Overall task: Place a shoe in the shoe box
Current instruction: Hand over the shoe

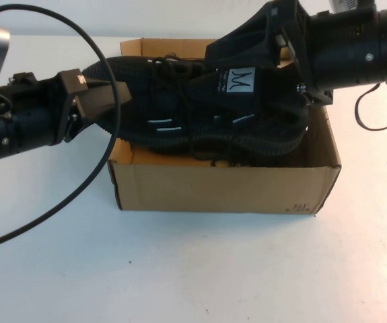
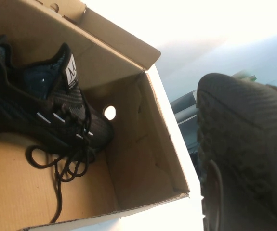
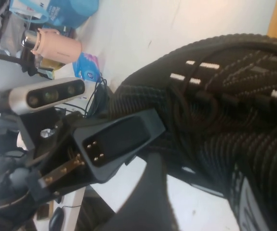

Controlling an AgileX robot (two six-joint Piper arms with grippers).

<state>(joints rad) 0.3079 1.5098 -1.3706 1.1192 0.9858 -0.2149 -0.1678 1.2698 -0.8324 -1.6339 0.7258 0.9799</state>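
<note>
A black knit shoe [image 1: 180, 94] with a white "M" tongue label hangs lengthwise over the open brown shoe box [image 1: 220, 188], wholly above its rim. My left gripper [image 1: 109, 94] is shut on the toe end, and its finger [image 3: 121, 137] lies against the toe. My right gripper [image 1: 260, 54] is open at the heel and collar end. The held shoe's toe [image 2: 244, 134] looms close in the left wrist view; its laces and white dashes [image 3: 234, 110] show in the right wrist view. A second identical shoe [image 2: 46, 110] lies on the floor of the box [image 2: 138, 159].
The box stands mid-table on a white top [image 1: 193, 269]. Its flap lid [image 1: 173, 46] stands open at the back. A black cable [image 1: 79, 188] loops over the table at the left. A pink bottle [image 3: 54, 45] and blue items lie beyond the table.
</note>
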